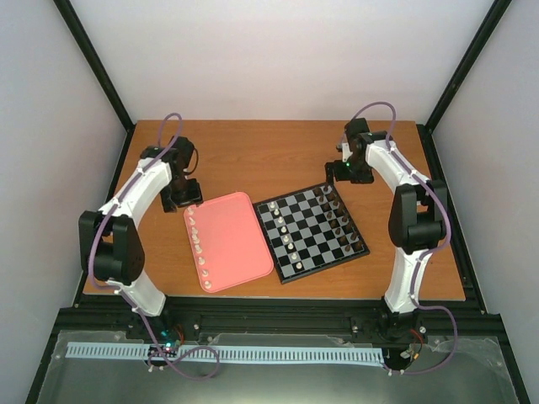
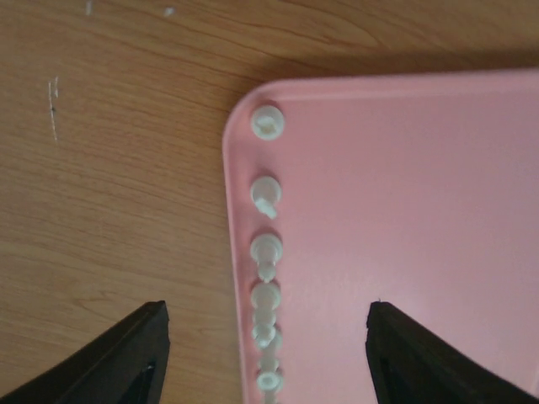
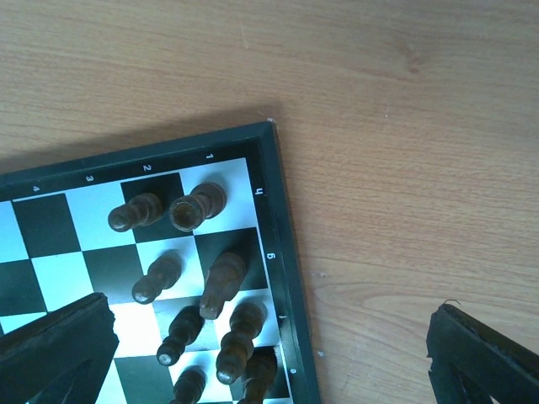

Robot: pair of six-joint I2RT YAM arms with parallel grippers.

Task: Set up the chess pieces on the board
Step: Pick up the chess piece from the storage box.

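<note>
Tabletop (image 1: 253, 160) carries the pink tray (image 1: 240, 244) at centre-left, the board (image 1: 325, 266) just right of it and turned at a slight angle. Left hand (image 1: 182, 195) hovers over the tray's far-left corner; wrist view shows its fingers spread wide with nothing between them but the tray below, so it is empty. Right hand (image 1: 349, 172) hangs above the board's far-right corner, fingers likewise wide apart and holding nothing. Dark pieces (image 3: 198, 204) fill the board's right side. Pale chess pieces (image 1: 199, 244): some stand in a column on the board's left part, the rest line up along the tray's left edge. Judged step: fetching the next pale piece from the tray row, far end first. Next move calls for lowering the left hand centred on one piece. Neighbours stand close, so narrow the fingers before descent to avoid knocking adjacent pieces. Then carry it to a vacant square on the board's left side.
</note>
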